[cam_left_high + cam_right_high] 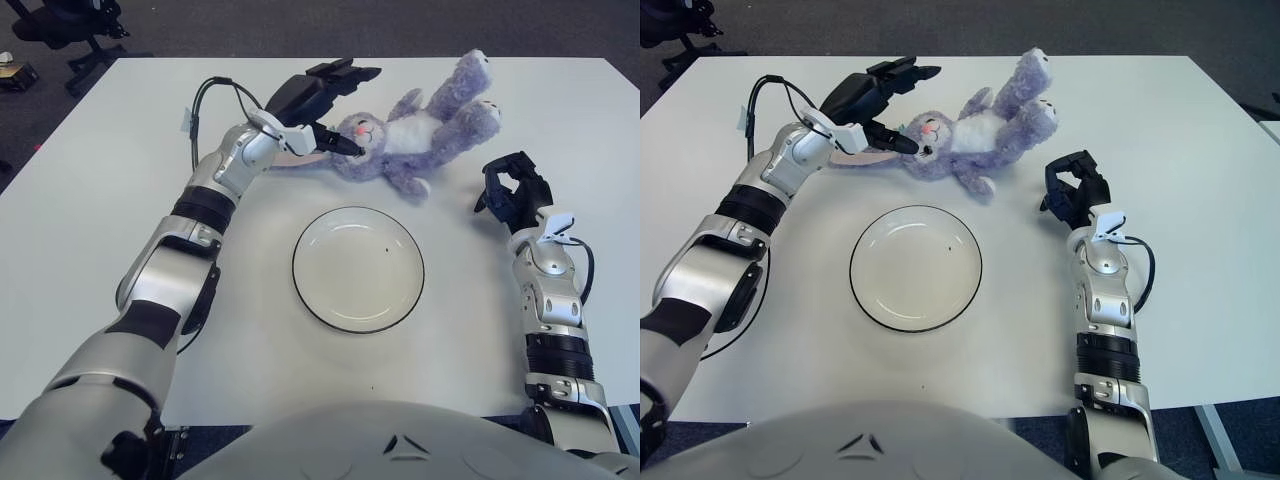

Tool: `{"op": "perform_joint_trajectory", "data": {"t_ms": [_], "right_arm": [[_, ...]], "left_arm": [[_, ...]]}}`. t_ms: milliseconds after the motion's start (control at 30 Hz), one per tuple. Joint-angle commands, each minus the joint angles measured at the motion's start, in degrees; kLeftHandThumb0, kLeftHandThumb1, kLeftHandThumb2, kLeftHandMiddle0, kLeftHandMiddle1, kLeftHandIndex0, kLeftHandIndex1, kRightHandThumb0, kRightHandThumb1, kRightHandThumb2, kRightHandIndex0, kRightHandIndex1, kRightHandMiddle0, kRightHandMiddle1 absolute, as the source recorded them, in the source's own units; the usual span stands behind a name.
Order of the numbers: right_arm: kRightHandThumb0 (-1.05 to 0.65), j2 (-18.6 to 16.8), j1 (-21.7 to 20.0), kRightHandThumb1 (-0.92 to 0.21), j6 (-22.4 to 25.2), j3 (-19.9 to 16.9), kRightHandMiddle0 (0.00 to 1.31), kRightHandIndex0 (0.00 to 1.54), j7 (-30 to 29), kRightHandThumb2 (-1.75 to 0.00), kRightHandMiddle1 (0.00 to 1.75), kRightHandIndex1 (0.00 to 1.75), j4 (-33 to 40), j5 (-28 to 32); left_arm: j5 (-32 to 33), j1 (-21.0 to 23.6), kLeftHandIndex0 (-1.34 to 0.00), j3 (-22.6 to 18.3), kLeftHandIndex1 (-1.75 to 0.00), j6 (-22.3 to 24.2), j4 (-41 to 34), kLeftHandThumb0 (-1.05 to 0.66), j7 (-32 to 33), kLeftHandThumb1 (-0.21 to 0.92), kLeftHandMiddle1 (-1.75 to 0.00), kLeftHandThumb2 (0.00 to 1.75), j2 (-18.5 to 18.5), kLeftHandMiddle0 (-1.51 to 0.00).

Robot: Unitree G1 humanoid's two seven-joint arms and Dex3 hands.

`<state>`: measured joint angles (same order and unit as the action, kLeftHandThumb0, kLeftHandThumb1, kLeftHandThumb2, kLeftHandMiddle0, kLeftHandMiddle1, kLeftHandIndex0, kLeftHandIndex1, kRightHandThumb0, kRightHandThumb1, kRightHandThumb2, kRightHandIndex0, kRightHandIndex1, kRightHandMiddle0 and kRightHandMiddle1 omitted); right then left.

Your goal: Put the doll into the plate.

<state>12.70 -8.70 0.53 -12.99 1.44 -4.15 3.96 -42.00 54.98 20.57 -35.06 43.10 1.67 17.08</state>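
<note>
My left hand [325,100], fingers spread, hovers over the soft, light purple plush rabbit doll [415,130]; its head should squeeze easily.

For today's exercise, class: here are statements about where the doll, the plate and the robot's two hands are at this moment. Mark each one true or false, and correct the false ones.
1. The doll lies inside the plate. False: it lies on the table, beyond the plate's far rim.
2. The plate holds nothing. True.
3. The left hand is at the doll's head end, fingers spread. True.
4. The right hand grips the doll's legs. False: it shows apart from the doll, to its right, fingers curled, holding nothing.
5. The doll is purple with a white belly. True.
6. The plate is square. False: it is round with a dark rim.
</note>
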Motion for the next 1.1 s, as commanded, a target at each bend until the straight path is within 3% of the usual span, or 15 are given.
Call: {"op": "perform_joint_trajectory", "data": {"t_ms": [0, 400, 633, 1067], "right_arm": [[-0.36, 0.1, -1.1, -0.85, -0.7, -0.2, 0.30, 0.88, 0.5, -0.56, 1.69, 1.69, -0.5, 0.8], [-0.36, 0.0, -1.1, -0.85, -0.7, -0.4, 0.30, 0.88, 0.9, -0.55, 1.68, 1.68, -0.4, 0.8], [-0.36, 0.0, -1.3, -0.86, -0.6, -0.5, 0.31, 0.88, 1.1, -0.55, 1.68, 1.68, -0.5, 0.9], [-0.36, 0.2, -1.4, -0.86, -0.4, -0.5, 0.30, 0.87, 1.7, -0.54, 1.68, 1.68, -0.6, 1.4]], "left_arm": [[-4.3, 3.7, -0.32, 3.5, -0.09, 1.6, 1.9, -0.77, 3.0, 0.92, 0.00, 0.12, -0.1, -0.18], [-6.5, 5.9, -0.29, 7.7, -0.05, 3.7, 4.4, -0.78, 3.5, 0.92, 0.00, 0.12, 0.0, -0.12], [-5.4, 6.7, -0.27, 8.8, -0.04, 4.4, 4.7, -0.79, -0.5, 0.92, 0.00, 0.12, 0.1, -0.10], [-5.2, 7.9, -0.25, 10.5, -0.02, 6.8, 9.1, -0.81, -2.4, 0.92, 0.00, 0.14, -2.5, -0.11]]}}
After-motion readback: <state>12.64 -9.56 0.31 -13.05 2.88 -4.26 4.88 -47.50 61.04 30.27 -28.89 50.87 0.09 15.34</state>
